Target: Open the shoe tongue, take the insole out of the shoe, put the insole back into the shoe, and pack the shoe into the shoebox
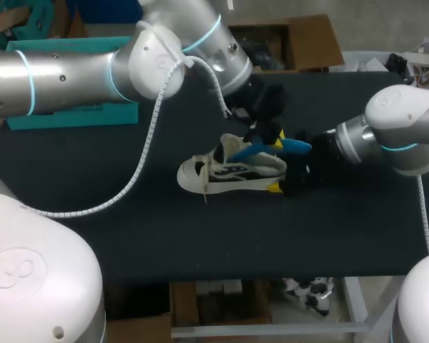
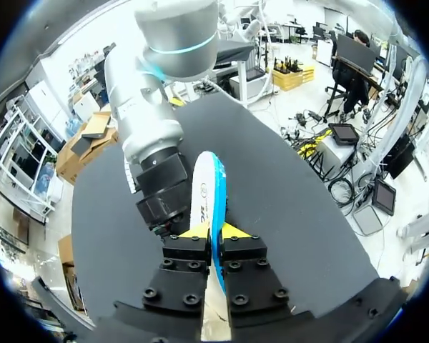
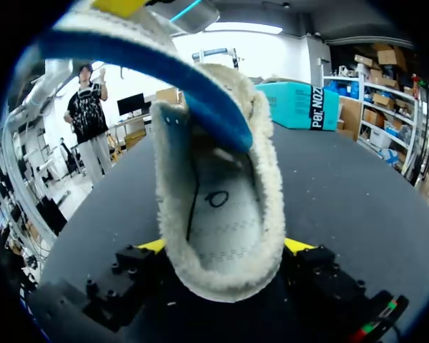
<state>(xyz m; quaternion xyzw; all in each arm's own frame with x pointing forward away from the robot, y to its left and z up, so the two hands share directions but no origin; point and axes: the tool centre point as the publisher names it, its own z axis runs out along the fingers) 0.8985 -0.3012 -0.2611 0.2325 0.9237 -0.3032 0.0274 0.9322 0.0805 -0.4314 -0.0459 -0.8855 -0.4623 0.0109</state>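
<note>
Shoe lies on its sole near mid table, long axis roughly left-right in head view, toe to the view's left, heel to its right. White upper, dark side stripes, laces loose at the front. In the right wrist view the shoe shows its fleecy collar and open mouth facing the camera.

Blue insole is partly out of the shoe mouth, its free end sticking up and out past the heel; its front end is hidden inside. Left hand reaches over from above and pinches the insole. In the left wrist view the insole sits edge-on between the yellow tips of the left hand, both pressed on it. Seen from the right wrist, the insole arcs over the opening.

Right hand is at the heel; its yellow tips clamp the heel from both sides.

Teal shoebox sits at the table's far left edge, well apart from the shoe.
</note>
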